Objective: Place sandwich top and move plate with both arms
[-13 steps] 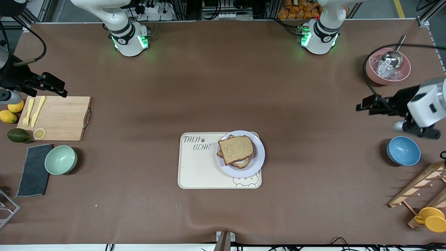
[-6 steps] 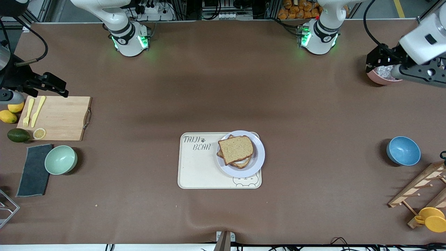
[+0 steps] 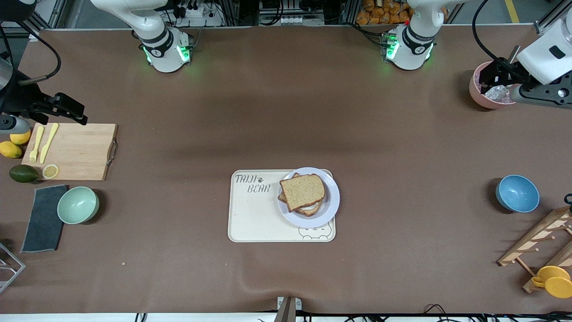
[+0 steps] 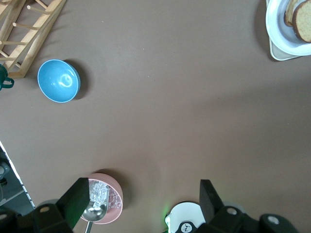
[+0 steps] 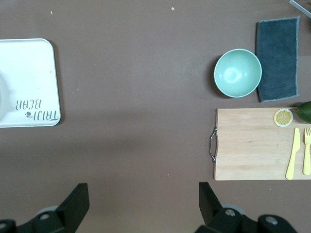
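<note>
The sandwich top (image 3: 303,191), a brown bread slice, lies on the stacked sandwich on the lavender-white plate (image 3: 333,201). The plate sits on the cream bear tray (image 3: 254,219) in the middle of the table. The plate (image 4: 278,24) and bread (image 4: 303,22) also show in the left wrist view. My left gripper (image 3: 489,79) is open and empty, over the pink bowl (image 3: 480,96) at the left arm's end; it shows as (image 4: 143,199) in its own view. My right gripper (image 3: 73,111) is open and empty, waiting over the table beside the cutting board (image 3: 76,152); it shows as (image 5: 141,201) in its own view.
The pink bowl holds ice and a metal scoop (image 4: 95,211). A blue bowl (image 3: 517,193), a wooden rack (image 3: 536,241) and a yellow cup (image 3: 554,281) are at the left arm's end. A mint bowl (image 3: 78,205), dark cloth (image 3: 42,219), lemons and avocado (image 3: 23,173) are near the board.
My left arm has swung from above the blue bowl toward the robots' bases, to over the pink bowl. The right arm, plate and sandwich have not moved.
</note>
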{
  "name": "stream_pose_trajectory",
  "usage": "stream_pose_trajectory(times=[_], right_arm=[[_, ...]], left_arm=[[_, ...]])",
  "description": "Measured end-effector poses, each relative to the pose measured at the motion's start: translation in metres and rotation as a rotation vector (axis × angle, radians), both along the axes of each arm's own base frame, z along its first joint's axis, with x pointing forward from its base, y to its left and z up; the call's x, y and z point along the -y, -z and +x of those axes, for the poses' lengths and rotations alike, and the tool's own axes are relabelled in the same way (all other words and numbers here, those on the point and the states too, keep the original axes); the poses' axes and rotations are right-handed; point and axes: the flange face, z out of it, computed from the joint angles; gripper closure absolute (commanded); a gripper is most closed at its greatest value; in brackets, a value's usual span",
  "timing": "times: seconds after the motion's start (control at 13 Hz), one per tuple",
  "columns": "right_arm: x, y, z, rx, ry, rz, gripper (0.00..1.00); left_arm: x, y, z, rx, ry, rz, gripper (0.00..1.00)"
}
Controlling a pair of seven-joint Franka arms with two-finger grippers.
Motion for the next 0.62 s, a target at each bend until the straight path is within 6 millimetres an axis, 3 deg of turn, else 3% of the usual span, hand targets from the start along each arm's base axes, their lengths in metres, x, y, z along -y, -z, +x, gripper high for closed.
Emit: stream_pose_trajectory(times=[0.15,0.46,0.62], right_arm=[[0.0,0.0,0.0,-0.001,0.0,0.0,0.0],[0.002,-0.001,0.0,0.002,0.004,0.0,0.0],[0.005,-0.003,0.0,0.004,0.01,0.0,0.0]], left_arm=[[-0.012,0.005,0.008,0.029,-0.028,-0.013,0.0],[-0.056,0.03,0.02,0.039,-0.124,-0.109,0.0],[-0.057,0.03,0.018,0.052,-0.129,-0.12,0.0]])
